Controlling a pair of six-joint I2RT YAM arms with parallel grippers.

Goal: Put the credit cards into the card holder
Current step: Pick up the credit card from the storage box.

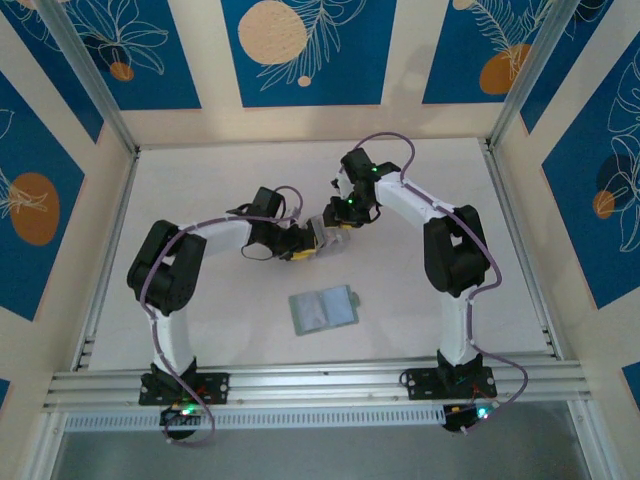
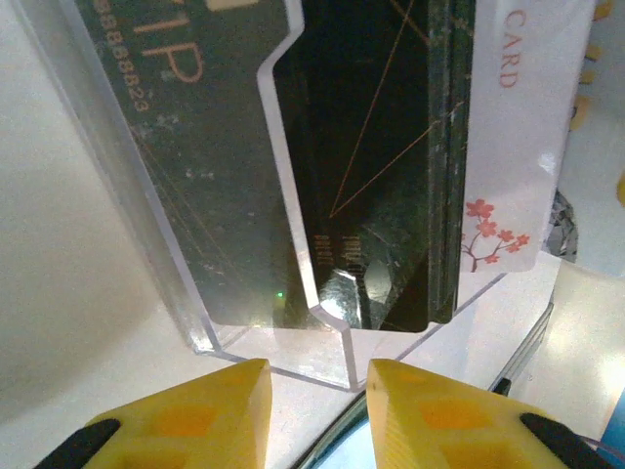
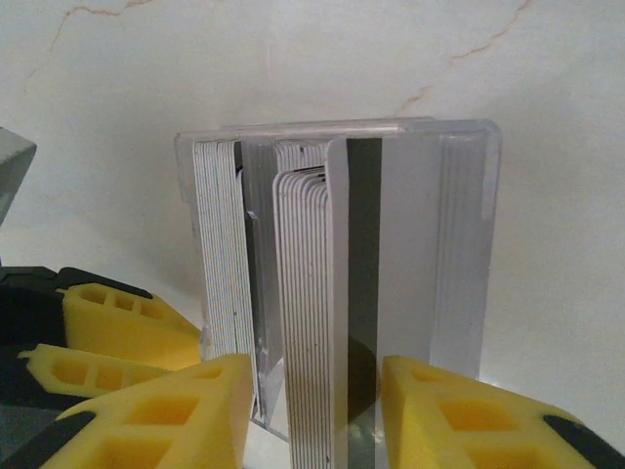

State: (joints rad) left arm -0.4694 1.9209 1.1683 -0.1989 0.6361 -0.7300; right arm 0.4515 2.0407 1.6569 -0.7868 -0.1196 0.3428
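Clear acrylic box (image 3: 459, 244) of thin pale credit cards (image 3: 308, 293), left fingers (image 2: 195, 410) part open at its base; right fingers (image 3: 459, 420) straddle several, grip uncertain, so extras may spill. Sage-green card holder (image 1: 322, 310) lies open on tabletop (image 1: 200, 180), apart.

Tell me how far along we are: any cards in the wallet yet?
Nothing looks done: the card holder lies open, away from all fingers. In hand: right fingers straddle cards standing in the clear box, left fingers at its base. Remaining: pull cards, carry, insert.
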